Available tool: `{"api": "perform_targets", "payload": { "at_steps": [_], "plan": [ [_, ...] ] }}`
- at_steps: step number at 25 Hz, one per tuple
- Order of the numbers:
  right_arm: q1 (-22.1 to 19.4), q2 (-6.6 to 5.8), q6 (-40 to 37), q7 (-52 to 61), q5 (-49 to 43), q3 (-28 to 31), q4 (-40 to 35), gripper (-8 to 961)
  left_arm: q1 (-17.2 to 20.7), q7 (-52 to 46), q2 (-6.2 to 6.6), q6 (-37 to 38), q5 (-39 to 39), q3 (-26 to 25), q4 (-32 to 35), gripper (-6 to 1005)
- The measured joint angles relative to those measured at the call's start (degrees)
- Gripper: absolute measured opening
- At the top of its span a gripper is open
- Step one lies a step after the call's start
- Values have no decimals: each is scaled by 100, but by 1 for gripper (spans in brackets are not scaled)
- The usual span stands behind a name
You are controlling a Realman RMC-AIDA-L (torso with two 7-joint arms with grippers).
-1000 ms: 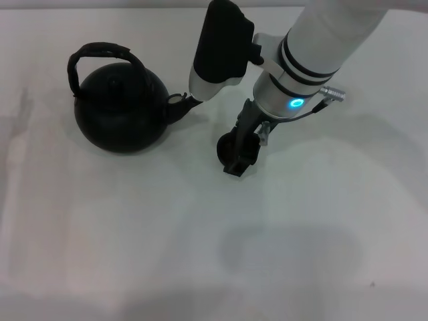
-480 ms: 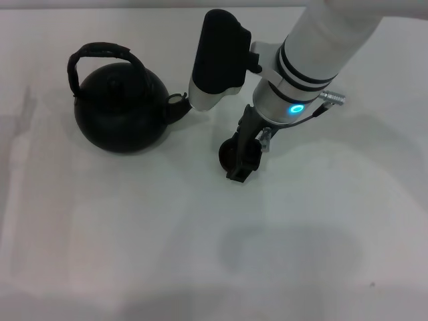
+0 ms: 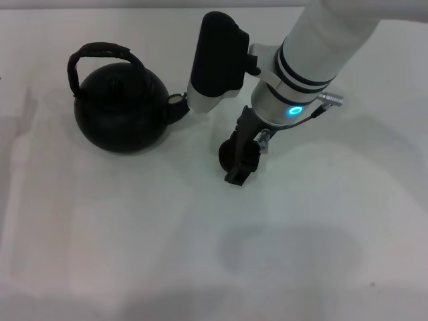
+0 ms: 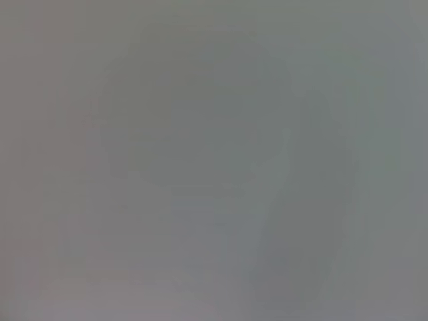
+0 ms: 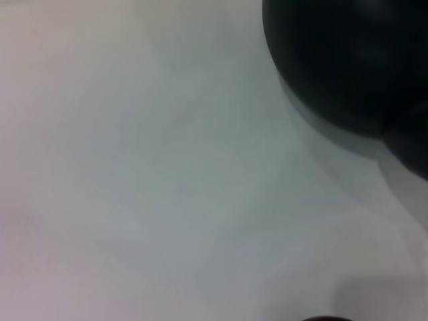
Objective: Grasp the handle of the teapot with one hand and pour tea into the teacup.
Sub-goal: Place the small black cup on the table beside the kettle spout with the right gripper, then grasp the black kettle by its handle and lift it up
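Note:
The matte black teapot (image 3: 119, 110) stands at the left of the white table, its arched handle (image 3: 100, 50) upright and its short spout (image 3: 176, 101) pointing right. The tiny dark teacup (image 3: 227, 153) sits right of the spout, partly hidden. My right gripper (image 3: 239, 159) reaches down from the upper right and is opening at the teacup's rim. Nothing touches the handle. The right wrist view shows the teapot's round black body (image 5: 341, 60). My left gripper is out of view, and its wrist view shows only blank grey.
The white table (image 3: 134, 234) stretches around the teapot and cup. The black wrist housing (image 3: 217, 53) of my right arm hangs just over the spout's tip.
My right gripper and the teacup have shifted slightly toward the table's near edge. The teapot has not moved.

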Motion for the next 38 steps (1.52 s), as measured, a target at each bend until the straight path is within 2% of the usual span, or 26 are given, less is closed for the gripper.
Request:
{"api": "perform_targets", "payload": {
  "at_steps": [1,10,15,23,29,30,32,35,38],
  "plan": [
    [-7,0,10,0,0,15,-21,842,1,0,0,3,0,0,-7,859],
    [-307,0,381,-46,-26,190,-103,840,19,0,5,5,-1,0,-19,859],
    [-675,-7,443,-187,10,563,-367,840,34,0,9,5,-3,0,-18,860],
    [-1427,-35,214,-1036,453,1951,-538,838,36,0,18,4,-4,0,10,859],
    [-2102,-41,106,-1874,987,3262,-406,837,61,0,18,-2,-61,-37,4,859],
    [-2319,-46,101,-2285,1321,3884,-177,837,68,0,18,-3,-66,-37,4,859],
    [-2369,-54,105,-2424,1432,4119,-51,837,71,0,18,-5,-71,-37,5,859],
    [-2518,-80,109,-2924,1928,5013,498,836,69,-14,20,-33,-78,-37,14,860],
    [-2706,-79,38,-3680,2981,5827,1169,836,43,-31,23,-63,-87,-29,-1,859]
  ]
}}
